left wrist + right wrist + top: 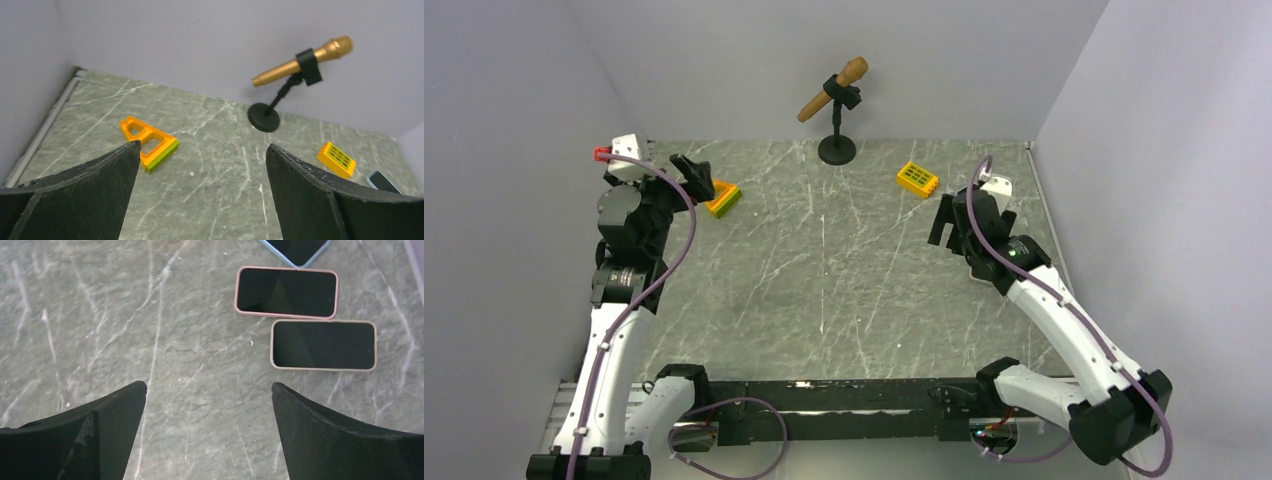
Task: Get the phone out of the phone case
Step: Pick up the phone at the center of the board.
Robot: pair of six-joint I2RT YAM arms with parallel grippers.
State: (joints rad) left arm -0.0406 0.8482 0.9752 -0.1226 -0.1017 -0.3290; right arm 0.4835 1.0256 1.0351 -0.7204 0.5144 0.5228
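While both arms hang over the table [824, 290], top view first. The left gripper [692, 173] is at the far left, just beside an orange-and-green block [723, 197]; I can't read its jaw gap from up here. The right gripper [945, 222] is on the right side, near a yellow block [918, 179] but apart from it. A gold microphone [835, 88] is clipped tilted on a black stand [836, 148] at the far edge, centre. I can't make out the phones from this angle.

Left wrist view: jaws spread wide, nothing between the fingers [100, 190]. The orange-and-green block lies flat just past the left fingertip. The microphone and stand are further back, centre-right. The yellow block is on the right. A blue-cased phone [382, 181] lies at the right edge, partly hidden behind the right finger.

Right wrist view: camera looks down on the table, jaws spread wide, fingers [320, 435] empty. A pink-cased phone [286, 292] and a beige-cased phone [323, 345] lie flat with dark screens up, beyond the fingertips, right of centre. Their long sides are roughly parallel with a narrow gap between, and the beige one is nearer the gripper and shifted right. Only a corner of the blue-cased phone shows, at the top edge. Each phone sits in its case. The gripper touches none of them.
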